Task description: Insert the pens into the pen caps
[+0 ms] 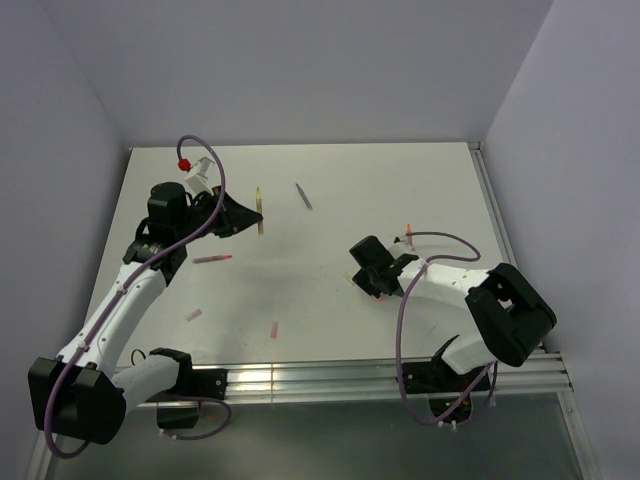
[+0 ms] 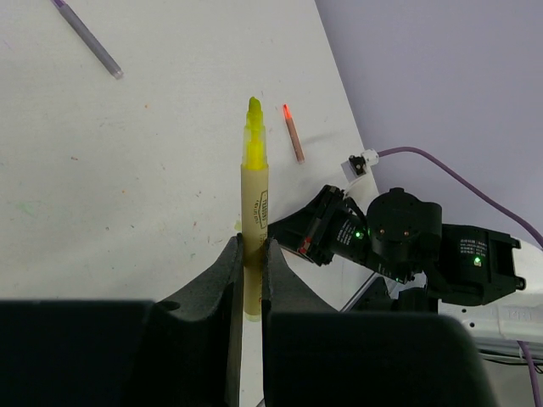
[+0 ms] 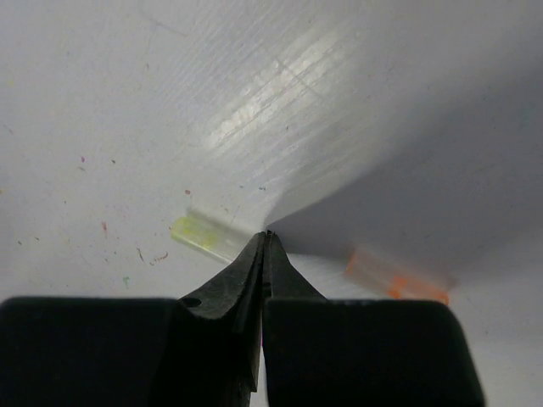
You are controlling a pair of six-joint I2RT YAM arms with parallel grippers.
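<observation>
Left wrist: purple pen [image 2: 89, 41] cut off.

Count on the table [image 1: 420, 180]: four pens, namely one yellow pen [image 1: 259, 212], one grey-purple pen [image 1: 303, 196], one pink-red pen [image 1: 212, 259] and one orange-red pen [image 1: 408, 235]. Four pen caps: one pale purple cap [image 1: 193, 315], one pink cap [image 1: 273, 329], one pale yellow cap [image 3: 204, 236] and one orange cap [image 3: 397, 278].

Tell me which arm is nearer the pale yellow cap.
Right. The right arm has its shut jaws tipped right beside the pale yellow cap; the left arm is far across the table, its jaws clamping the yellow pen.
</observation>
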